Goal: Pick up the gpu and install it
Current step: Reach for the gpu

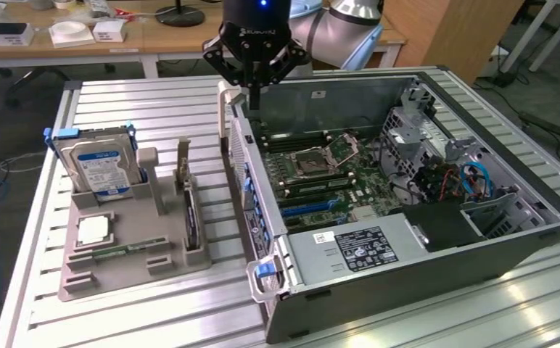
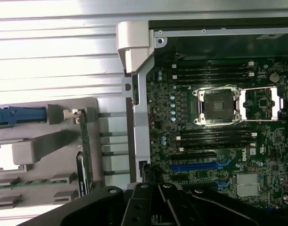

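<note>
gripper (image 1: 254,96) clenched, empty, above case (image 1: 236,148) wall | gpu (image 1: 190,214) edge-up in rack's (image 1: 115,277) case-side slot, likely for top grasp

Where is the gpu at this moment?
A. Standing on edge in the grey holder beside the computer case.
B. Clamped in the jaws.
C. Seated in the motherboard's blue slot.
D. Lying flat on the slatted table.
A: the gpu stands on edge in the grey holder, apart from the gripper, which hangs over the wall of the computer case with its jaws shut on nothing.
</note>
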Motion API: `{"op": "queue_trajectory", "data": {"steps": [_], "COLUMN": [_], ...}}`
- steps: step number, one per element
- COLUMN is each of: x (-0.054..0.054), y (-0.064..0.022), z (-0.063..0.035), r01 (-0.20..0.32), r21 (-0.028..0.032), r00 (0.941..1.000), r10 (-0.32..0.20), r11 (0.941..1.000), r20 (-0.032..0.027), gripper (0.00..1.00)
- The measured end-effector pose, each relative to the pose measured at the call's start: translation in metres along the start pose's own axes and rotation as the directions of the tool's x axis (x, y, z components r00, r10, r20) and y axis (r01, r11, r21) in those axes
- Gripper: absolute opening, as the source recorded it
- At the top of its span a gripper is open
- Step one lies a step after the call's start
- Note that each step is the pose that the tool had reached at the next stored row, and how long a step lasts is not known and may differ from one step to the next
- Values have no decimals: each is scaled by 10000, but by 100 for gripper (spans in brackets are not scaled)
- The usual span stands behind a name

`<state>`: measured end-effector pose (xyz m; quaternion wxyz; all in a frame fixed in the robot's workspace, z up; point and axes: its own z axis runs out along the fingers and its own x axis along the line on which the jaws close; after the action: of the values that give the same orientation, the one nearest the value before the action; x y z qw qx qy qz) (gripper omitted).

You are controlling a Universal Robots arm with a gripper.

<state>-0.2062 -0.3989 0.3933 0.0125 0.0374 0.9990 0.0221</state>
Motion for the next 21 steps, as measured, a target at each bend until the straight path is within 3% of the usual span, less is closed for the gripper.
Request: {"op": "queue_trajectory", "data": {"steps": [21], "x": [198], "y": [-15], "z": [-6], "r01": [0], "r21": [1], "r00": [10000], "r10": [0], "r11": [10000], "r20": [-1], "gripper": [10]}}
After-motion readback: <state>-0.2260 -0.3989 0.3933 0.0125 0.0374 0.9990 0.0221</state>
